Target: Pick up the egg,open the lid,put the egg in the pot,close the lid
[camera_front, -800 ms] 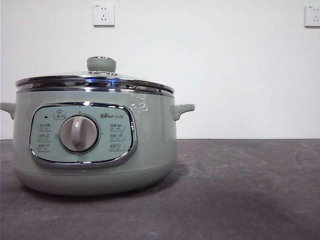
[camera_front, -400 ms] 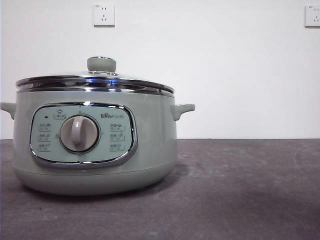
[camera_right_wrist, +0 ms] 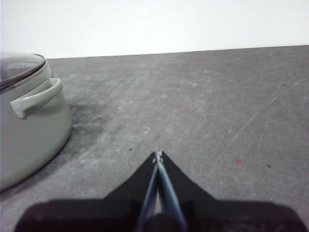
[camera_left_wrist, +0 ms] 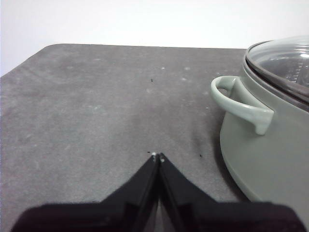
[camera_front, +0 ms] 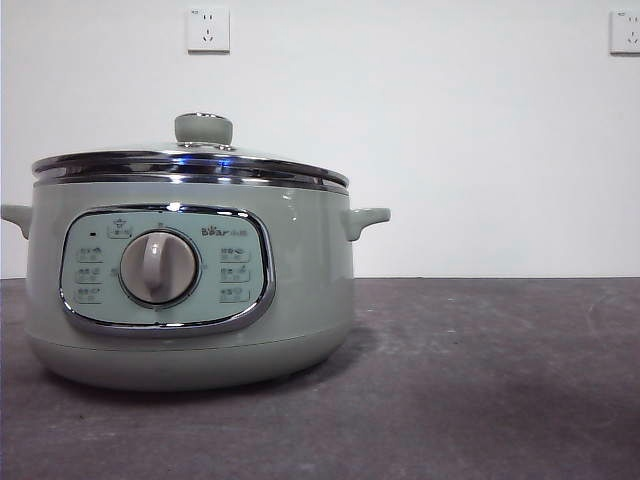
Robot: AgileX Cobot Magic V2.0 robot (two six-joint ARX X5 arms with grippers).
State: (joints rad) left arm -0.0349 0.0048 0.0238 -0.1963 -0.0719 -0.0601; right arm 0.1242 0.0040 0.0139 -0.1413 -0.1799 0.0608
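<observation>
The glass lid [camera_front: 190,160] sits shut on the Bear electric cooker [camera_front: 190,290]; no egg shows in any view. Left gripper [camera_left_wrist: 157,155] and right gripper [camera_right_wrist: 158,154] wait pressed together above the desk [camera_front: 480,380], off the cooker's near left and near right. Find the egg first, then spread the jaws before descending.

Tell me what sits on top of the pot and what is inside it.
The lid sits closed on the pot, its green knob upright. The inside cannot be made out: the pot's wall hides it, and the glass shows only glare. No egg shows in any view.
</observation>
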